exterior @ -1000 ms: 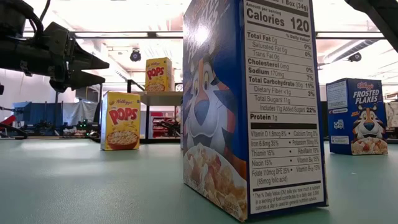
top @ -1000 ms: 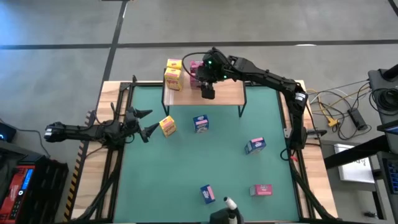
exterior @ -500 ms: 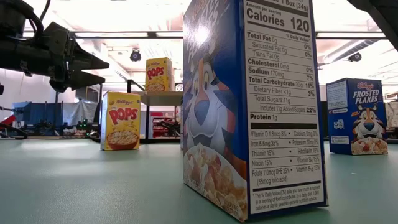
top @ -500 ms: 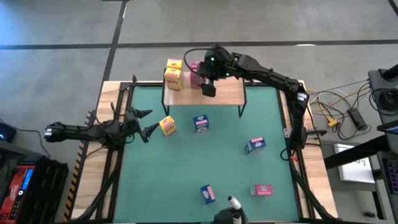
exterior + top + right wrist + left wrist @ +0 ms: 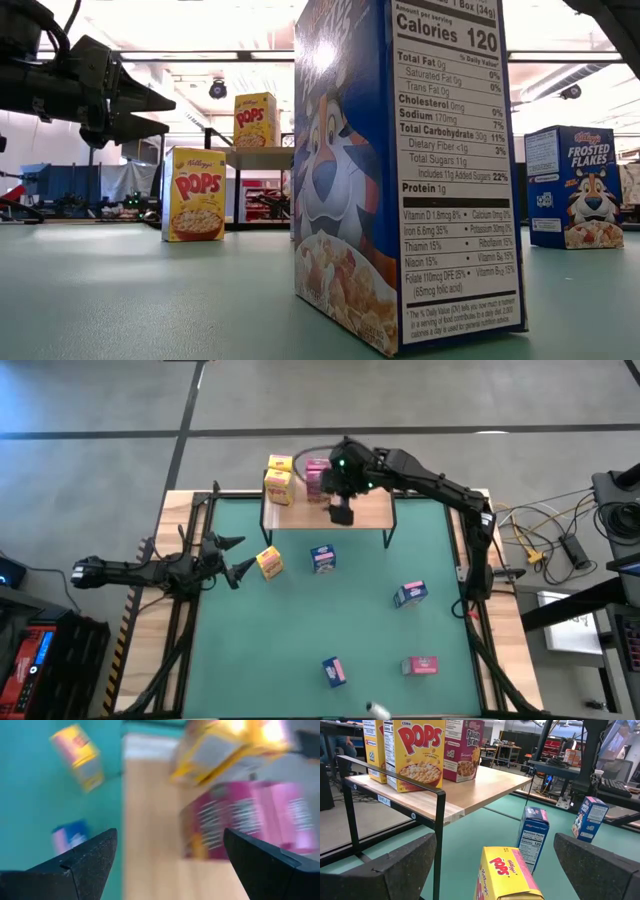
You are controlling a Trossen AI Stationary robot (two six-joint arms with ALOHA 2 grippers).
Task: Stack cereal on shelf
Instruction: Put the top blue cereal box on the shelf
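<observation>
The shelf (image 5: pixel 365 510) stands at the table's far edge. Two yellow cereal boxes (image 5: pixel 278 477) and two pink ones (image 5: pixel 317 475) stand on its board. My right gripper (image 5: pixel 340 510) hovers open over the board, just near-right of the pink boxes (image 5: pixel 250 820), holding nothing. My left gripper (image 5: pixel 235 557) waits open and level at the left, its fingers apart either side of a yellow box (image 5: pixel 507 872) that stands on the green mat just ahead of it. Other boxes stand or lie on the mat: blue (image 5: pixel 322 558), blue (image 5: pixel 410 594), blue (image 5: pixel 334 672), pink (image 5: pixel 420 665).
Bare board (image 5: pixel 150 820) remains on the shelf's right half. The shelf's thin black legs (image 5: pixel 438 840) stand on the mat's far part. In the low view a blue box (image 5: pixel 400 170) fills the foreground; cables and gear lie beyond the table's right edge (image 5: pixel 560 545).
My right gripper has drawn back from the pink boxes on the shelf, rising and shifting a little toward the table's near and right edges. The pink boxes stay standing on the board and show more fully from above.
</observation>
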